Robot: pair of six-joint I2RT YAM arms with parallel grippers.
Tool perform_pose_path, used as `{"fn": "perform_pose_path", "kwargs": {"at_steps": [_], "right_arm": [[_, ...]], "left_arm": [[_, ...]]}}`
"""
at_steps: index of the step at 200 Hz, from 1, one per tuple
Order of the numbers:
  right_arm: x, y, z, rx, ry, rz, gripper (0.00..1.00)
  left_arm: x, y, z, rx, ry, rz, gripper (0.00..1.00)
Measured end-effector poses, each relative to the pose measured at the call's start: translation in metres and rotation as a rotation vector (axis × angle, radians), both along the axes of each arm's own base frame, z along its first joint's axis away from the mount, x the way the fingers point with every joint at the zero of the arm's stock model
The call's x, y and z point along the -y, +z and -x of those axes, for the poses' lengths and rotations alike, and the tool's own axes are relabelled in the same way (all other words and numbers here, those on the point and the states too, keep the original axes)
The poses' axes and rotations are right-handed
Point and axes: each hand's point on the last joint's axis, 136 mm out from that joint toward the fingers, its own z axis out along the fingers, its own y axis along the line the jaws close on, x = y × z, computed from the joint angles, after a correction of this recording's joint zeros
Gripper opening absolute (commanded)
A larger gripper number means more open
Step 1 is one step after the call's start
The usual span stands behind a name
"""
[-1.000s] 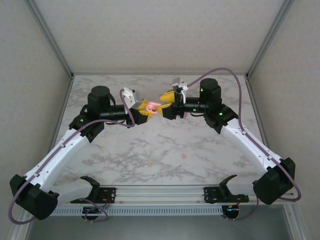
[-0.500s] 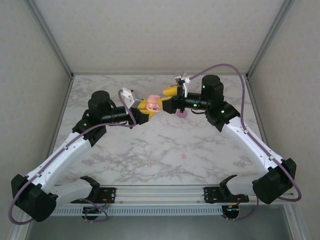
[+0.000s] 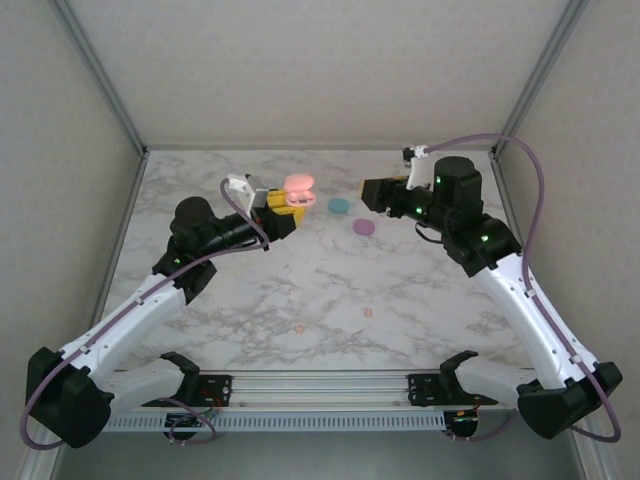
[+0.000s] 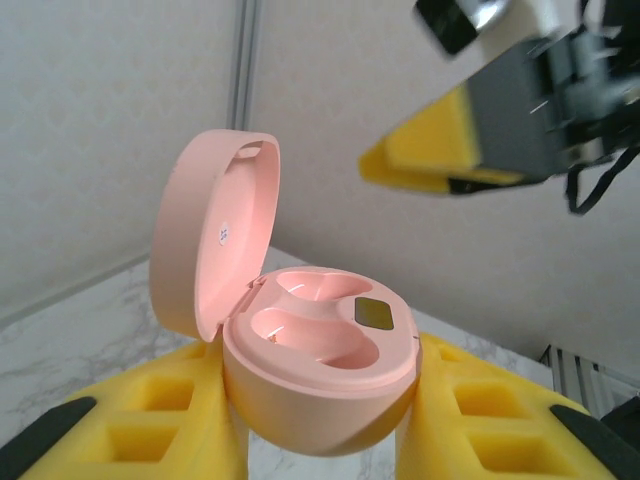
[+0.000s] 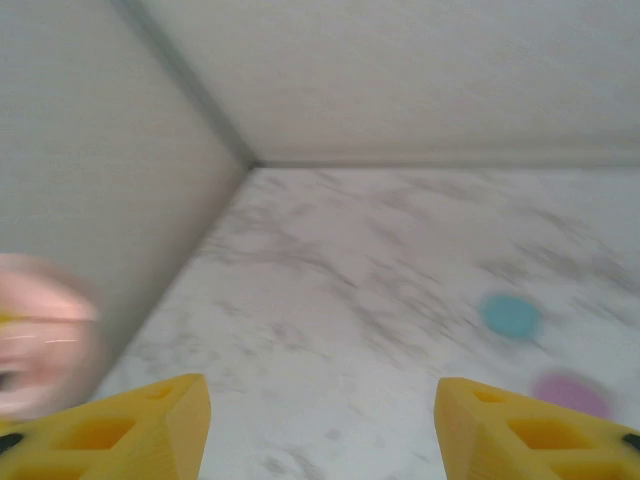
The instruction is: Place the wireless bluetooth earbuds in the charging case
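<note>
**Q.** How do the two arms stand over the bench [image 3: 430,290]?

**A.** In the top view the left arm [image 3: 140,300] rises from 7 o'clock toward 11 o'clock. Its left jaws point toward 2 o'clock and are clenched on the pink charging case [image 3: 298,188], which is held clear of the marble. The right arm [image 3: 520,290] climbs from 5 o'clock to 1 o'clock. The right jaws face 9 o'clock, released, with nothing between them and well apart from the charging case.

**Q.** Where are the earbuds?

**A.** Both lie on the bench toward the near edge. The first orange-pink earbud [image 3: 367,312] is at 5 o'clock from centre and the second orange-pink earbud [image 3: 298,328] at 7 o'clock. Both are well apart from either set of jaws.

**Q.** What does each view add?

**A.** The left wrist view shows the lid [image 4: 215,235] standing open at 10 o'clock. It also shows two moulded wells [image 4: 300,335] with bare pink floors and a dark rectangular panel [image 4: 372,313] beside them. The right wrist view, blurred, shows the teal case [image 5: 510,316] and the purple case [image 5: 570,392] lying closed on the marble, the purple at 5 o'clock from the teal.

**Q.** Is there any writing?

**A.** A small round white sticker [image 4: 222,233] sits inside the lid, but its marking is too small to read.
</note>
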Motion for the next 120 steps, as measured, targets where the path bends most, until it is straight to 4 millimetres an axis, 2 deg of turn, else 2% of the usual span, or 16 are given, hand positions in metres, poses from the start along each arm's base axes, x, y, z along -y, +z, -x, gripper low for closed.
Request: {"fn": "perform_pose_path", "kwargs": {"at_steps": [19,35,50,59,63,86,120], "right_arm": [[0.016,-0.050,-0.008,-0.200,-0.093,0.065,0.55],[0.016,-0.091,-0.004,-0.363,-0.112,0.105,0.48],[0.015,-0.121,0.003,-0.479,-0.117,0.125,0.44],[0.016,-0.147,0.012,-0.569,-0.121,0.153,0.44],[0.016,-0.152,0.014,-0.587,-0.122,0.157,0.44],[0.011,-0.214,0.044,-0.788,-0.112,0.264,0.44],[0.005,-0.272,0.089,-0.952,-0.093,0.368,0.44]], "left_arm": [[0.000,0.007,0.001,0.010,-0.002,0.027,0.20],[-0.001,0.012,0.001,0.020,0.000,0.042,0.20],[-0.001,0.014,0.001,0.021,0.001,0.052,0.20],[-0.002,0.014,0.000,0.020,0.004,0.054,0.20],[-0.002,0.014,0.000,0.020,0.005,0.054,0.20],[-0.002,0.014,-0.001,0.018,0.012,0.054,0.20],[-0.003,0.013,-0.001,0.013,0.018,0.050,0.20]]}}
